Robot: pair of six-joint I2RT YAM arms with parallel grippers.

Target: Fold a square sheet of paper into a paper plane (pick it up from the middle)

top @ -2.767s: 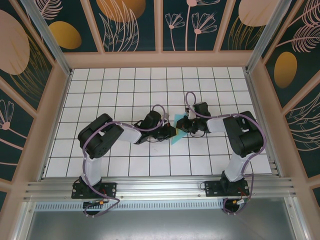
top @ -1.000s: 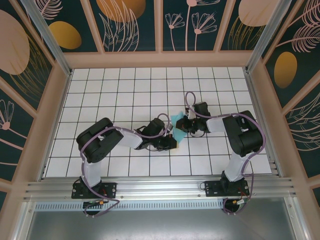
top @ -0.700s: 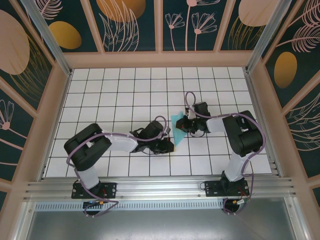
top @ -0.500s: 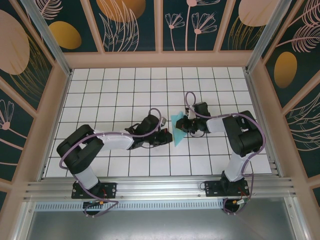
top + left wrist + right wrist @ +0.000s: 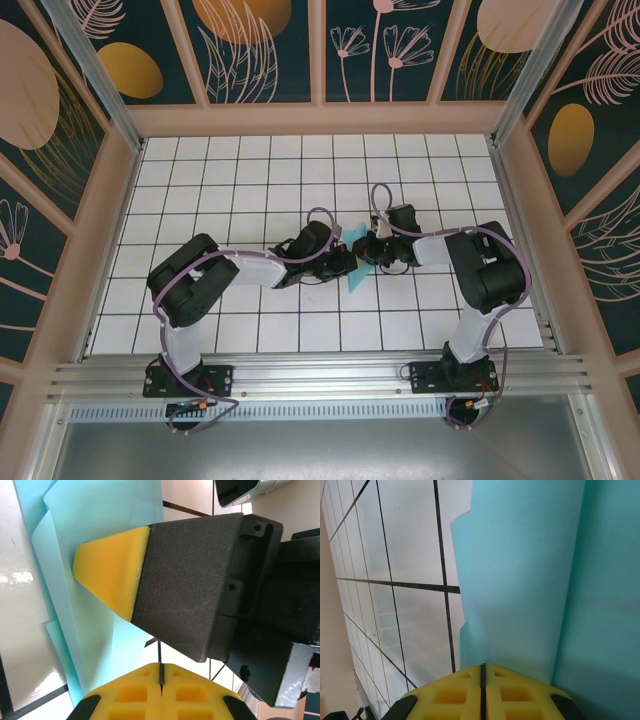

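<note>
Since the sheet of paper is thin and already lies in several layers, I have both arms meeting over it near the middle of the desk. The left fingers come in from the left and the right fingers from the right, with a strip of turquoise showing between them and a little nearer.

In the left wrist view, the left fingers are pressed fully together, with nothing visible in the seam between them. Ahead of them the paper shows offset, overlapping edges. The yellow tip of a right finger lies flat on top of it, which I judge is there to pin the fold so the layers cannot spring up or slide.

In the right wrist view, the right fingers are also closed against each other. The paper runs right up beneath them, and its stepped left edge lies over the white tiles of the desk. I cannot tell whether a layer is nipped at the tips.

I judge the plane to be mid-fold and not yet a dart. With both pairs closed, they serve as blunt pressers for creasing. The risk is the sheet skating on the smooth desk.
</note>
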